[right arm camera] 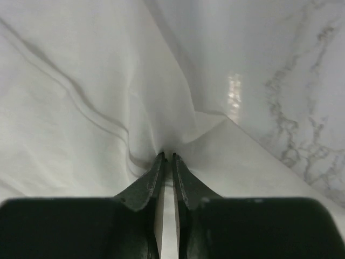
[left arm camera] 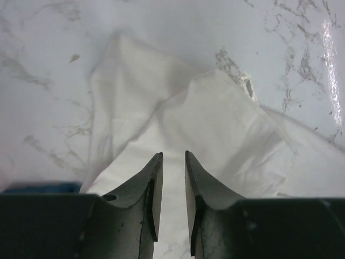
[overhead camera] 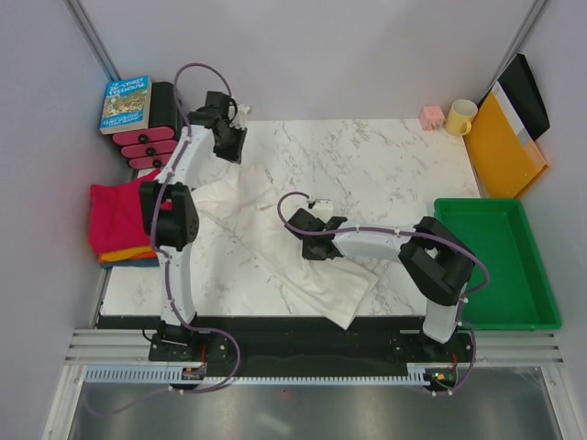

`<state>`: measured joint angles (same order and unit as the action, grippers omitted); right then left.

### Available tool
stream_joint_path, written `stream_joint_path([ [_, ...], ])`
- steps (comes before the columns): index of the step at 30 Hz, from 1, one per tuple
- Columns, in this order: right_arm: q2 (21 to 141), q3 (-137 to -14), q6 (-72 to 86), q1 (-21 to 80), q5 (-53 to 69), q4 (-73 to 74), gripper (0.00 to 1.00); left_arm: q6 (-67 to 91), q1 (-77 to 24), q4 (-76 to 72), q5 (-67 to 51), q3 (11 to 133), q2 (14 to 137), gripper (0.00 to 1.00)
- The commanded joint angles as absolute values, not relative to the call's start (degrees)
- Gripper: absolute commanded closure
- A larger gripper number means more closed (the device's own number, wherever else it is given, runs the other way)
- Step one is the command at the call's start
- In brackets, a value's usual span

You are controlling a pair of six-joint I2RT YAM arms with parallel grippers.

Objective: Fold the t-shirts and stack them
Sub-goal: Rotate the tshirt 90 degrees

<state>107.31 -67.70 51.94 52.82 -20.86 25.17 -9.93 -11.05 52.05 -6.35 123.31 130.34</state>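
1. The spread shirt (overhead camera: 316, 280) lies on the worktop (overhead camera: 385, 165), beneath both my left pincer (left arm camera: 172, 156) and my right pincer (right arm camera: 167, 156).
2. The folded shirts (overhead camera: 117, 220) lie stacked left of the left pincer, at the worktop's edge.
3. A tray (overhead camera: 541, 293) sits well right of the right pincer.

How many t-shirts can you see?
4. A cream-white shirt lies mid-table; a magenta shirt, an orange shirt and a blue shirt sit stacked at the left edge. More may hide between.
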Motion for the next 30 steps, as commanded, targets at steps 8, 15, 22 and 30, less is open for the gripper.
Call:
stream_joint_path([
  [8, 104.1, -64.3, 53.9, 52.7, -26.3, 32.4, 0.80, -9.8, -7.6, 46.2, -11.2, 102.1, 118.4, 0.76],
  [15, 105.4, -61.8, 56.8, 53.2, -25.4, 34.3, 0.84, -11.3, -8.3, 46.4, -13.3, 96.4, 121.8, 0.80],
  [22, 102.7, -58.7, 60.4, 55.9, -24.9, 35.9, 0.85, -13.2, -9.9, 52.7, -9.9, 109.9, 134.8, 0.80],
  [30, 101.7, -56.2, 65.4, 60.8, -23.5, 37.9, 0.83, -17.0, -16.8, 60.6, -6.1, 135.6, 148.4, 0.83],
])
